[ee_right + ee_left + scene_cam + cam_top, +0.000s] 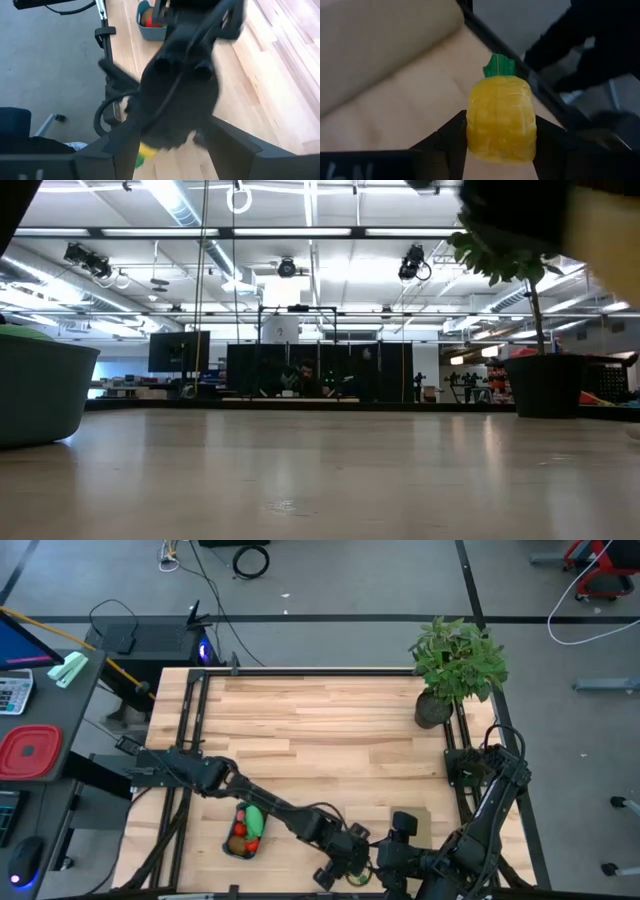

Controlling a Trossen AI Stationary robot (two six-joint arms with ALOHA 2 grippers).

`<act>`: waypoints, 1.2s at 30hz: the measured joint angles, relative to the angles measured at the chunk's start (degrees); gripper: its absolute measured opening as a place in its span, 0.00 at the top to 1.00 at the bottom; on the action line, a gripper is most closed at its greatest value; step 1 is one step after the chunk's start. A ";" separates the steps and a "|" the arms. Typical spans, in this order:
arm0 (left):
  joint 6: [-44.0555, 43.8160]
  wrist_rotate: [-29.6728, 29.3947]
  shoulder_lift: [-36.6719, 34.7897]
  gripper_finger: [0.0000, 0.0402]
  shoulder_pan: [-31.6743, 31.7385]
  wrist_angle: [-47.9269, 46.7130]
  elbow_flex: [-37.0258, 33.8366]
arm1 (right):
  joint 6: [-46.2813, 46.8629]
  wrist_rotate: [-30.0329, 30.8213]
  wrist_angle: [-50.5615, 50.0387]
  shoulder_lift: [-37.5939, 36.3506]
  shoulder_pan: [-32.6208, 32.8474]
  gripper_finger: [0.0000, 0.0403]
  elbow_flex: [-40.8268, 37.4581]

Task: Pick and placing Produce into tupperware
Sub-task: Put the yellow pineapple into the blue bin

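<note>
The yellow pineapple piece (501,120) is pinched at its sides by the left gripper (501,145), its long axis running out from between the fingers with the green crown (498,65) pointing away from the wrist, at the near edge of the pale wooden table (330,730) just right of the tupperware (245,830) (already holding green and red produce). The right gripper (392,858) hovers just beside it with fingers spread. At the table's far right corner is a potted plant, and beyond the table are a grey floor with cables and a lit hall; no writing is legible.
</note>
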 joint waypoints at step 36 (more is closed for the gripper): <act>-53.29 -15.19 -51.58 0.49 -7.02 -54.87 -37.26 | 5.42 -1.66 0.04 0.02 0.78 0.46 -0.09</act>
